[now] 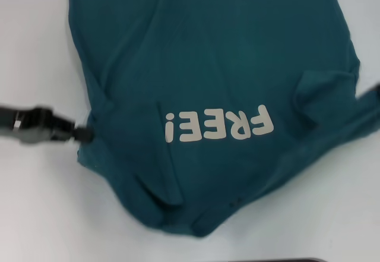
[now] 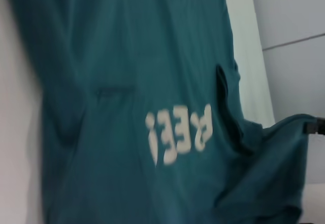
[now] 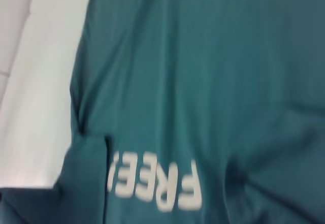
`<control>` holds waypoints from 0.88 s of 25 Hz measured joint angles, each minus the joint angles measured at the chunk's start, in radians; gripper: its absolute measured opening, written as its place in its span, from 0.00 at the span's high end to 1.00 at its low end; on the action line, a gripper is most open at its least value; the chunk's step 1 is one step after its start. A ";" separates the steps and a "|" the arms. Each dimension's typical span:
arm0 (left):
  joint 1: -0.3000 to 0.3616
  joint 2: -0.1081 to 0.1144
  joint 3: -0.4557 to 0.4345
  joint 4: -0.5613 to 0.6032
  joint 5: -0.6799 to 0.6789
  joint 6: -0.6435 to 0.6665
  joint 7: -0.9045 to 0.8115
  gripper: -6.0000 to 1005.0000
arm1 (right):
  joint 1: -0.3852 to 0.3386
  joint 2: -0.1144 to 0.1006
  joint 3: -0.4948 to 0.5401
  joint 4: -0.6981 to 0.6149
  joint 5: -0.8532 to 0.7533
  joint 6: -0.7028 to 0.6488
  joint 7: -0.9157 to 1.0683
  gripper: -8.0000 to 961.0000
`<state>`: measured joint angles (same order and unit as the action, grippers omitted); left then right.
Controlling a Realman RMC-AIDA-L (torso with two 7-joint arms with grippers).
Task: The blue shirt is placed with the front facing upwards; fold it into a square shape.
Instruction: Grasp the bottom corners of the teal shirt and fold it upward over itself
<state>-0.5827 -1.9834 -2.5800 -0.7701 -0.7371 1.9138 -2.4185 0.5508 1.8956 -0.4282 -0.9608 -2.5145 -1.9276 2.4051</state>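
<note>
The blue shirt (image 1: 225, 66) lies crumpled on the white table (image 1: 35, 214), its pale letters "FREE!" (image 1: 219, 125) facing up and reading upside down from my head. My left gripper (image 1: 85, 135) reaches in from the left and is shut on the shirt's left edge beside the letters. My right gripper (image 1: 373, 91) shows only as a dark tip at the right border, shut on the shirt's right side, where the cloth rises toward it. The left wrist view shows that lifted flap (image 2: 284, 148) hanging from the right gripper (image 2: 314, 127). The collar is not in view.
Bare white tabletop lies left of the shirt and along the front (image 1: 332, 226). A thin dark strip (image 1: 279, 260) shows at the table's near edge. A pale wall (image 2: 289, 21) stands beyond the table's side.
</note>
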 joint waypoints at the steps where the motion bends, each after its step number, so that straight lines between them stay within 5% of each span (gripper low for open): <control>1: -0.020 0.001 0.003 0.000 0.001 -0.015 -0.011 0.99 | 0.012 -0.002 -0.002 0.000 0.000 0.015 0.010 0.94; 13: -0.171 0.025 0.063 0.015 0.007 -0.321 -0.161 0.99 | 0.117 0.008 -0.033 0.013 0.000 0.254 0.074 0.93; 22: -0.234 0.024 0.099 0.020 0.008 -0.495 -0.239 0.99 | 0.175 0.021 -0.162 0.036 -0.005 0.461 0.118 0.93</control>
<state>-0.8165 -1.9590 -2.4806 -0.7503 -0.7294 1.4189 -2.6577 0.7259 1.9165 -0.5905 -0.9251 -2.5196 -1.4662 2.5236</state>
